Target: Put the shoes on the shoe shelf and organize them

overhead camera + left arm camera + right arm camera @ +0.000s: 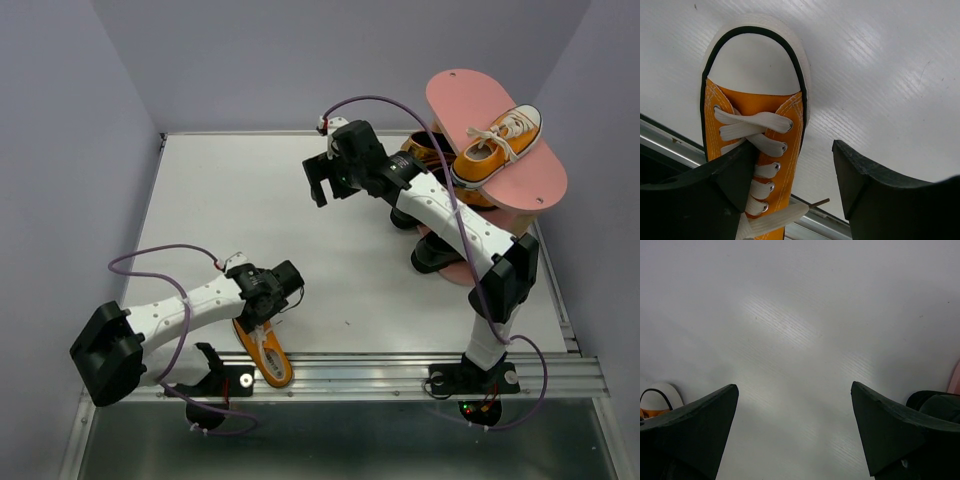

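Hovering over orange sneaker at near counter edge: left tool released, one finger above the laces. Right tool spread wide over counter. On top of pink shelf: second sneaker.

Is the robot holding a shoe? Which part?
Nothing is held. The left gripper hangs open over the laces of the orange sneaker; the right gripper is open too.

The right gripper hangs over the white table, its fingers spread wide. An orange sneaker shows its white toe at lower left. A dark shape sits at the right edge.
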Action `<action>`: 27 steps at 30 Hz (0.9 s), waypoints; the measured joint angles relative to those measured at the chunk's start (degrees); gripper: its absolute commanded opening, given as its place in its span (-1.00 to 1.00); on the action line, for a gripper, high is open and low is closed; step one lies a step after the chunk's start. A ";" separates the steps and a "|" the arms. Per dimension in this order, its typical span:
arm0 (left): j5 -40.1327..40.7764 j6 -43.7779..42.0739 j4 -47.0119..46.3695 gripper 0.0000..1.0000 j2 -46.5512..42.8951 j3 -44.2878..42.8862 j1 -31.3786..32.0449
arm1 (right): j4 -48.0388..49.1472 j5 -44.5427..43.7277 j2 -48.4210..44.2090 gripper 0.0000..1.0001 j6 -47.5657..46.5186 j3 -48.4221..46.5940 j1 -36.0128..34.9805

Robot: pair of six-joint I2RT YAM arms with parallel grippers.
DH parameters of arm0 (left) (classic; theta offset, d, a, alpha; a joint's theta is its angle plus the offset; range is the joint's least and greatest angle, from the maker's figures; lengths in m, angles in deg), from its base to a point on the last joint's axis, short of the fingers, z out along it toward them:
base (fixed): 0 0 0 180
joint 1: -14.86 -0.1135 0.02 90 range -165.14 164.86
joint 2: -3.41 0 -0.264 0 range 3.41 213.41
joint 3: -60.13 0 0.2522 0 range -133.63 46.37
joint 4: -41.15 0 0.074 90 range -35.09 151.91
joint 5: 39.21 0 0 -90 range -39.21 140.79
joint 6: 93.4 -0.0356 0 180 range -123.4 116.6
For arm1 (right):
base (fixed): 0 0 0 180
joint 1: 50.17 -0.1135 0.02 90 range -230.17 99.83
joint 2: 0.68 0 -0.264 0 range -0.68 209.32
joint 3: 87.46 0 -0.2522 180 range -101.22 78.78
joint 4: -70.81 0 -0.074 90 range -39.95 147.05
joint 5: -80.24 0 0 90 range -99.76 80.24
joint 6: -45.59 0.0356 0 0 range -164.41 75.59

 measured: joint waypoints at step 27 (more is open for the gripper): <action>6.75 -30.34 -14.19 -1.00 11.52 -18.58 -0.33 | 3.23 -12.13 -9.70 1.00 0.74 8.41 0.00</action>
